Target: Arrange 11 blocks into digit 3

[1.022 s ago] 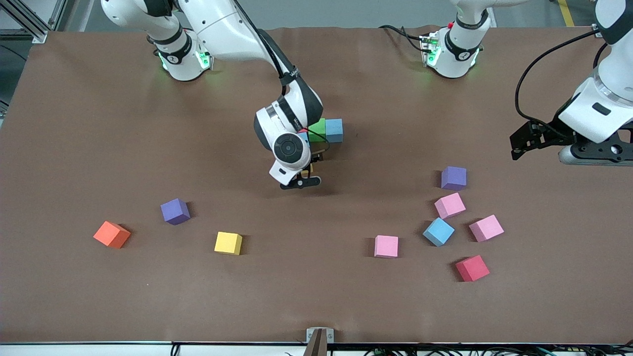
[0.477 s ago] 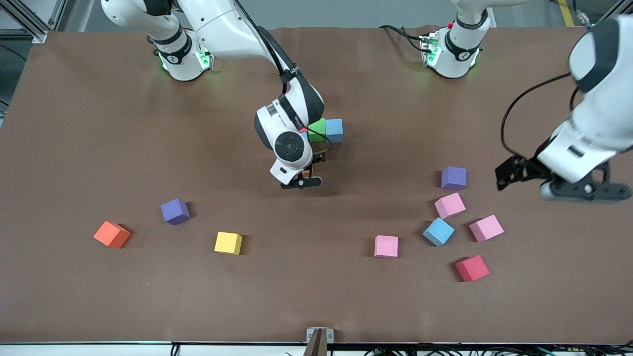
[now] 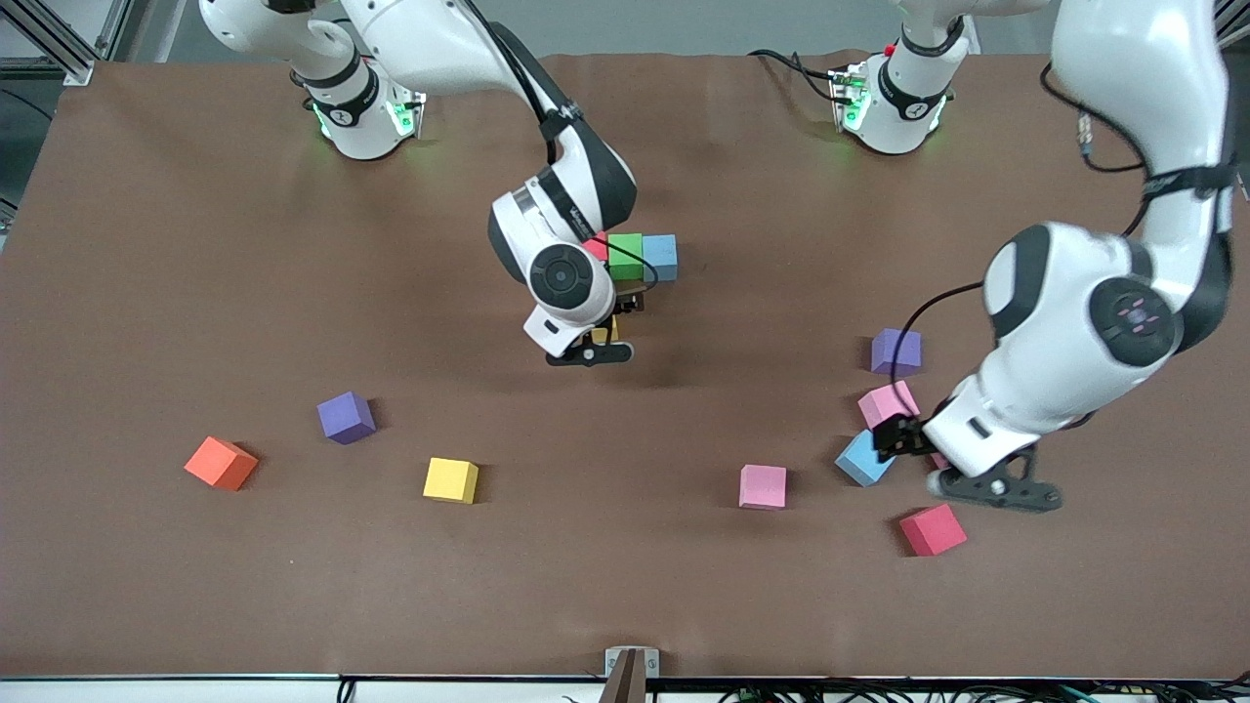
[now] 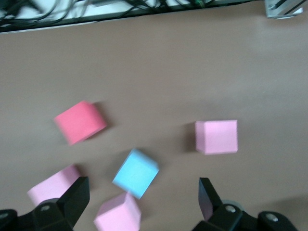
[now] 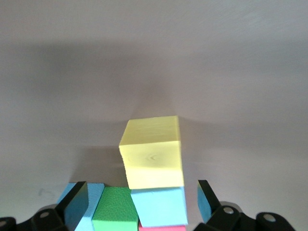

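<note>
Overhead, the right pincer (image 5: 139,202) hung with its jaws spread and empty above a cluster at mid-counter: a yellow block (image 5: 153,152) lay just beside a blue block (image 5: 159,206), with a green block (image 3: 626,250) and a red block (image 3: 597,246) in the row. The left pincer (image 4: 144,202), likewise wide open and holding nothing, hovered toward the left arm's end over a light blue block (image 4: 136,173) flanked by pink blocks (image 4: 117,214). Nearer the front camera sat a second red block (image 3: 933,529); a lone pink block (image 3: 763,486), two purple blocks (image 3: 895,351) and another yellow block (image 3: 450,479) lay scattered, as did an orange cube (image 3: 221,463)
</note>
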